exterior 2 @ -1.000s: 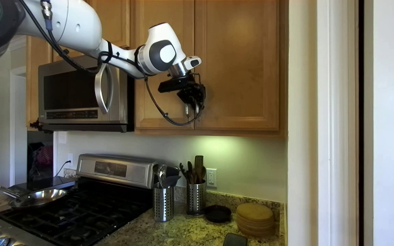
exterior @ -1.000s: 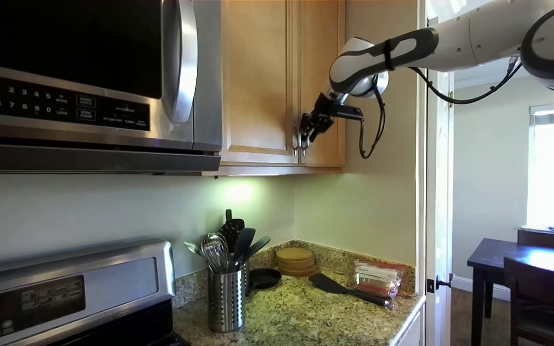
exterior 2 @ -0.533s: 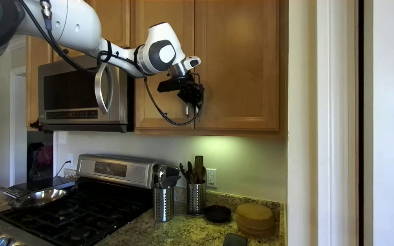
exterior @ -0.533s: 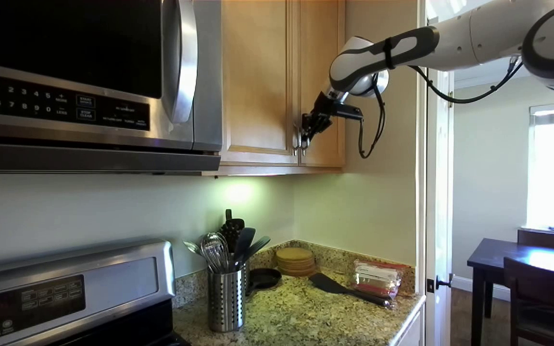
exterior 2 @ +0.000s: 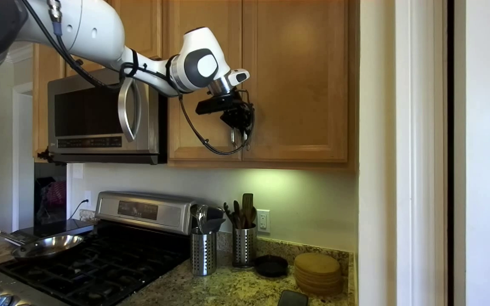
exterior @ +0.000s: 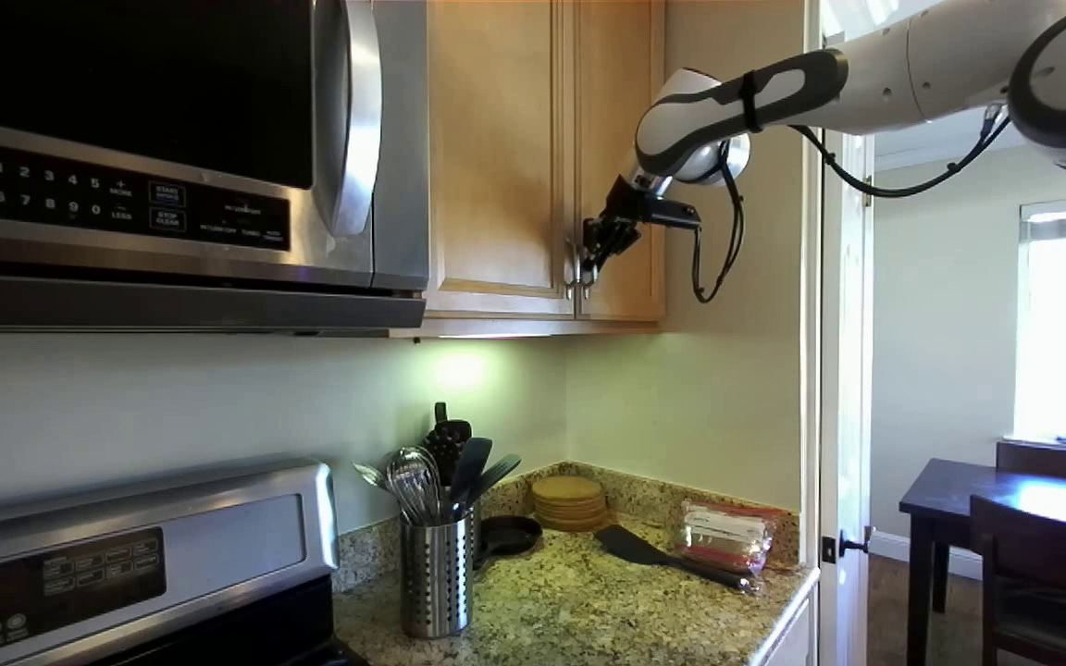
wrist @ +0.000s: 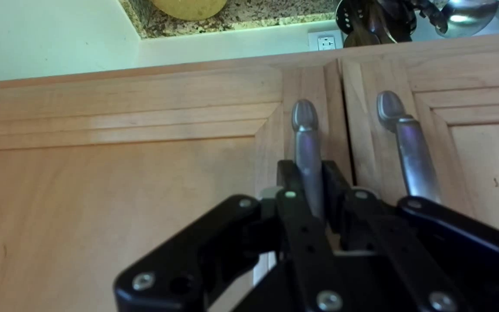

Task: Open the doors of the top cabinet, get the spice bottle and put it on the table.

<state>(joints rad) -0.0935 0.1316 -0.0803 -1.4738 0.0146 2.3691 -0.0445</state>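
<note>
The honey-coloured doors of the top cabinet stand closed in both exterior views, one door [exterior 2: 296,85] towards the wall corner and its neighbour [exterior 2: 204,136] towards the microwave. Each carries a slim silver bar handle. In the wrist view the fingers of my gripper [wrist: 309,173] press from both sides on the handle [wrist: 306,138] of the corner-side door [wrist: 124,208]. The neighbouring handle [wrist: 418,160] lies outside the jaws. From an exterior view the gripper [exterior: 590,264] is seen up against the doors. The spice bottle is out of view. Below lies the table, a granite countertop [exterior: 570,606].
A steel microwave [exterior 2: 100,114] with a protruding handle is mounted beside the cabinet. On the countertop are metal utensil holders [exterior 2: 203,253], a stack of round tan boards [exterior: 568,504], a black spatula [exterior: 630,546] and a plastic bag [exterior: 727,536]. The side wall [exterior: 727,398] borders the cabinet.
The jaws have drawn together on the door handle. The arm has barely shifted, and both doors look the same as before.
</note>
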